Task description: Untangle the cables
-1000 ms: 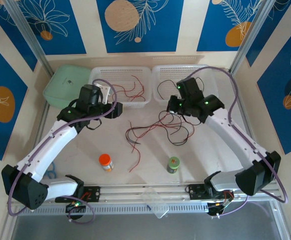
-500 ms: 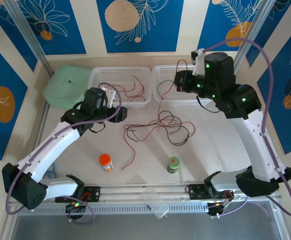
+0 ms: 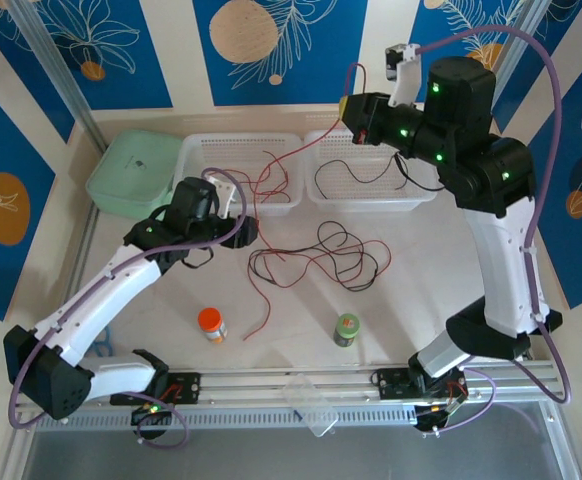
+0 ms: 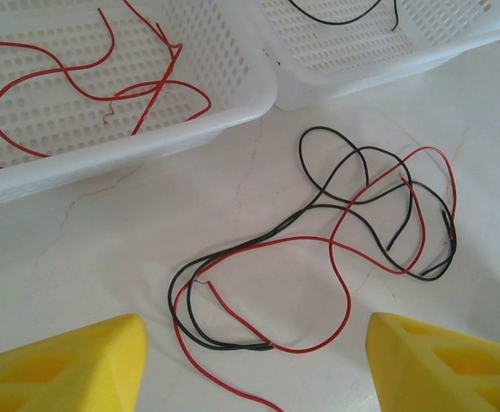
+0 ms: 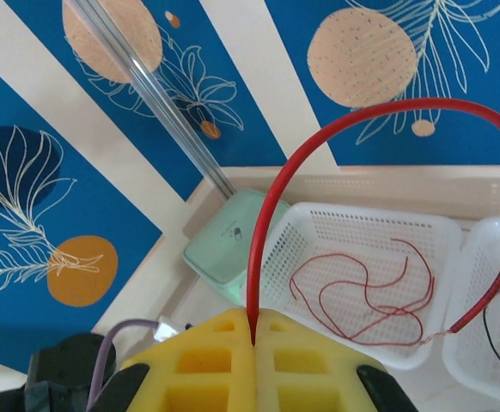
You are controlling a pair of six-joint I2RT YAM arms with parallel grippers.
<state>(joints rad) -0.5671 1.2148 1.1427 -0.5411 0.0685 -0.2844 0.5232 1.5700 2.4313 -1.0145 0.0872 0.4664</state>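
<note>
So the right tool point(image 5: 254, 330) was shut tight on a red wire point(image 5: 263, 197), pinching it right at the tips, way up in the upper right of the overhead view. From the pinch the wire sprang up and over in an arc, and its bare end hung at the right of the wrist shot. In the overhead view the long part slanted down-left across the two white baskets point(image 3: 241, 137) toward the middle of the frame. There its lower end hung free above the tangle point(image 3: 321, 262).

The left tool point(image 4: 254, 352) was open, with its yellow fingers point(image 4: 61, 365) spread wide in the bottom corners of its own camera. It held nothing and hung well above the counter point(image 4: 78, 249) near that tangle. The pile was red and black strands looped over each other mid-frame, just below the baskets. A few loose ones lay in the baskets, red in the left one and black in the right.

Handling-wise, my guess is these things are super light and floppy with slick insulation, so a pull on one could drag the whole bunch instead of sliding it free. I'd pin the pile with the open tool on a black loop clear of the crossings, and grab near a free end, not mid-knot. Nothing looks fragile, but they're thin enough to slip out of a loose pinch.
</note>
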